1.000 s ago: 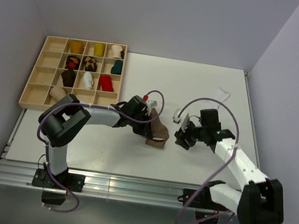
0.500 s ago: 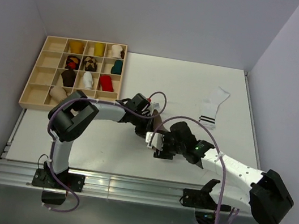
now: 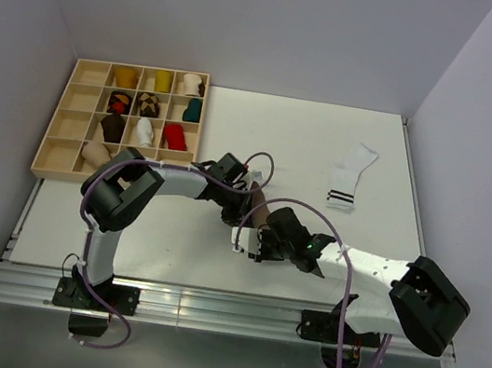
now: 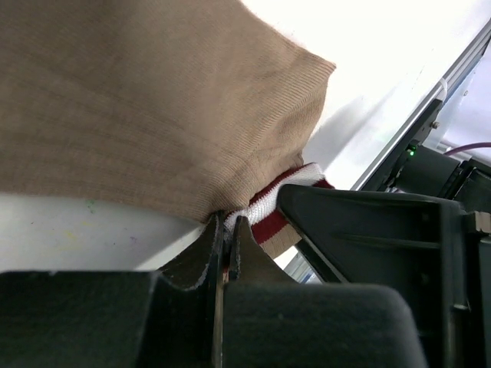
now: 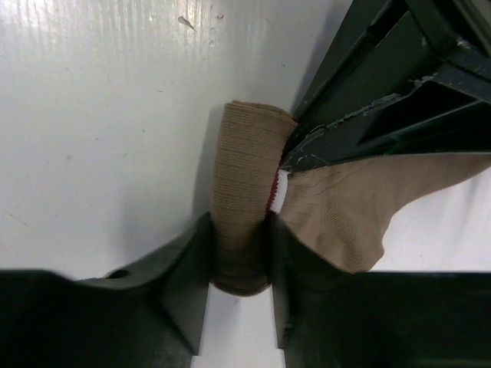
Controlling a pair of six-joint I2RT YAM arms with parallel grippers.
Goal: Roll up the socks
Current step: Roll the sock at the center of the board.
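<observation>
A: Overhead, where's the brown sock (image 3: 258,213)?
B: Mid-table, toward the near edge; cream sock (image 3: 349,175) lies far right.
A: Left wrist?
B: Left gripper (image 4: 224,230) clamps its striped cuff (image 4: 268,218).
A: Right wrist?
B: Right gripper (image 5: 239,234) clasps the folded end. Mid-roll; next, wind cuffward, I'd say.

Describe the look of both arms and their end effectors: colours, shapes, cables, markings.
The left arm and right arm share one build: white tubular links, bulky black joints. A purple cable loops along each. A small green light shows near the right wrist. The left end effector and right end effector each have two dark matte fingers.
</observation>
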